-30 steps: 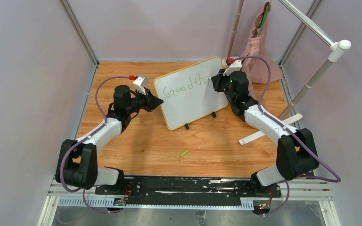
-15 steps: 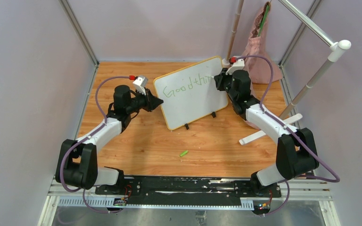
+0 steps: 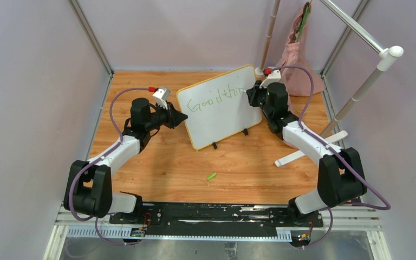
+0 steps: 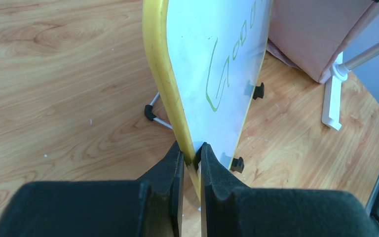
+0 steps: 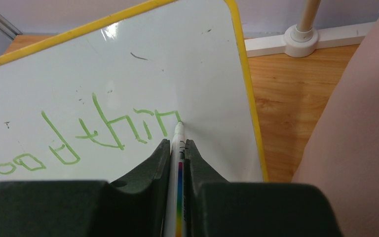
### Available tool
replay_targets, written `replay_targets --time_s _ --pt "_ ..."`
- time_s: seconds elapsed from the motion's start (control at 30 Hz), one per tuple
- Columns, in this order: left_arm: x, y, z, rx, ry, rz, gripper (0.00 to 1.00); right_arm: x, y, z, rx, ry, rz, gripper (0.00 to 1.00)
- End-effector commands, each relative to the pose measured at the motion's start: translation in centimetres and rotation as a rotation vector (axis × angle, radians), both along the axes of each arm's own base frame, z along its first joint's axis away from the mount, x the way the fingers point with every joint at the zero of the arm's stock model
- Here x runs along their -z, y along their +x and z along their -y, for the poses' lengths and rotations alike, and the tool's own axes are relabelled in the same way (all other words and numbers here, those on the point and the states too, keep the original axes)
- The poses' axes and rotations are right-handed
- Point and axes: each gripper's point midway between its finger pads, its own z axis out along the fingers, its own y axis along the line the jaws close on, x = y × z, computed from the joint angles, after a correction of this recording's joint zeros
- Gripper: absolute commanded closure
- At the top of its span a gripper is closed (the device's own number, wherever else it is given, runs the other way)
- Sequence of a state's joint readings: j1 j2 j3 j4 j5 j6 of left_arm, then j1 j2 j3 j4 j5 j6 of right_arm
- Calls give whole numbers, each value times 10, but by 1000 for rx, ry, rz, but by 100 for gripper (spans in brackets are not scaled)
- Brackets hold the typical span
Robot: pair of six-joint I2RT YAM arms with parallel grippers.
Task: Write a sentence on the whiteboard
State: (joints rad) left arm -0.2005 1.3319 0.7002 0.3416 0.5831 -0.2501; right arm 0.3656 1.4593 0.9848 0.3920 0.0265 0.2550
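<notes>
The whiteboard, white with a yellow frame and black feet, stands tilted at mid-table and bears green writing. My left gripper is shut on the board's left yellow edge. My right gripper is shut on a white marker with a rainbow stripe. The marker's tip touches the board at the end of the green letters.
A small green cap lies on the wooden table in front of the board. A pink bag and a white stand with its pole are at the back right. Grey walls enclose the table.
My right gripper has shifted slightly to the right along the board with the marker. The left arm and the board have not moved.
</notes>
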Motion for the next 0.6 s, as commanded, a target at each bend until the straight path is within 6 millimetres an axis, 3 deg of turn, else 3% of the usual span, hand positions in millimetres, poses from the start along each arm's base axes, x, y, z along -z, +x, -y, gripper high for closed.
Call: replay_targets --time_s 0.0,0.17,0.4,0.57 --pt "14 6 -12 -37 113 42 100 0 -5 7 12 10 4 100" --pt "15 6 -12 -39 114 40 100 -4 -6 9 17 11 13 100" --pt "14 6 -11 -37 114 41 100 -30 -8 21 77 19 76 100" --pt "14 6 -11 -36 114 41 100 -34 -5 27 100 13 81 100"
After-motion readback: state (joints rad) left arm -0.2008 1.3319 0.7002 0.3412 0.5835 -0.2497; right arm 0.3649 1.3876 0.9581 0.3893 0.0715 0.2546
